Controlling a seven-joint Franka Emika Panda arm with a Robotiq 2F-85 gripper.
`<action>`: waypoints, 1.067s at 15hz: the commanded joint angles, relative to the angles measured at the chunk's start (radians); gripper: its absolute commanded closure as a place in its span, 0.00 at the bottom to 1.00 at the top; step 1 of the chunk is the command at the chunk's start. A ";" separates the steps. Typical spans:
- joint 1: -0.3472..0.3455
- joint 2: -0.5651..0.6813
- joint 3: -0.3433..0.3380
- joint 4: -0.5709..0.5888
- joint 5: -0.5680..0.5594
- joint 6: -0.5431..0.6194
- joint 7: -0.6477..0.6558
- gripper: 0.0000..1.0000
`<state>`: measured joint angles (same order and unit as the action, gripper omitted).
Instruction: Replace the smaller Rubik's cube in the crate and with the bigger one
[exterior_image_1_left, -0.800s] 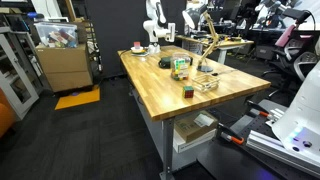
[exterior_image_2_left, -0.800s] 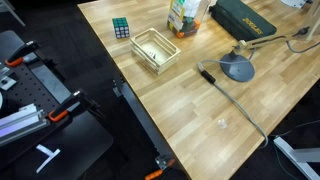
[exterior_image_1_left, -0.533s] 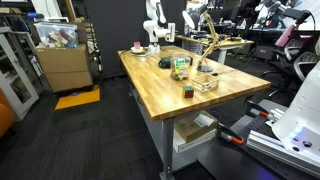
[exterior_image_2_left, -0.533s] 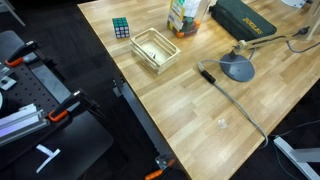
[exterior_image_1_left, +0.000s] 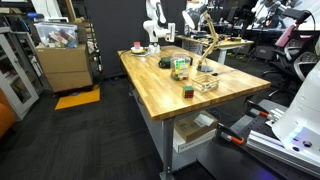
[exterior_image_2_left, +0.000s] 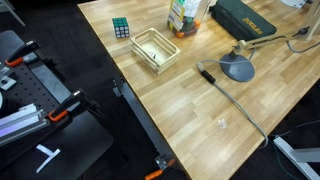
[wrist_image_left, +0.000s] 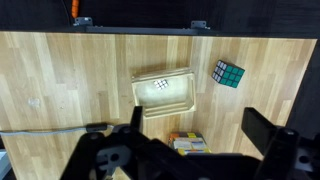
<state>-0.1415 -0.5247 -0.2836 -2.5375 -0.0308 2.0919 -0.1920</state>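
So, black gripper (wrist_image_left: 195, 128) gapes wide over the low pale slatted crate (wrist_image_left: 191, 92).
Tiny pale tiled cube (wrist_image_left: 161, 85) sits inside; bigger multicoloured tiled cube (wrist_image_left: 228, 73) stands just beside that crate.

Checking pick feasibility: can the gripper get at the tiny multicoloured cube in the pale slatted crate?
Probably yes. The gripper hangs open above; the tiny multicoloured cube lies alone in the open-topped pale slatted crate, nothing covering it.

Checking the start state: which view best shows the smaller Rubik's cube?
The wrist view: the smaller Rubik's cube lies inside the crate, seen from above. In exterior view 1 it is too small to tell.
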 joint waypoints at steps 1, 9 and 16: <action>0.003 0.128 0.030 0.046 -0.008 0.067 -0.017 0.00; -0.001 0.346 0.087 0.119 -0.113 0.199 0.017 0.00; -0.004 0.344 0.091 0.120 -0.125 0.208 0.031 0.00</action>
<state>-0.1321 -0.1921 -0.2094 -2.4231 -0.1466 2.2897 -0.1730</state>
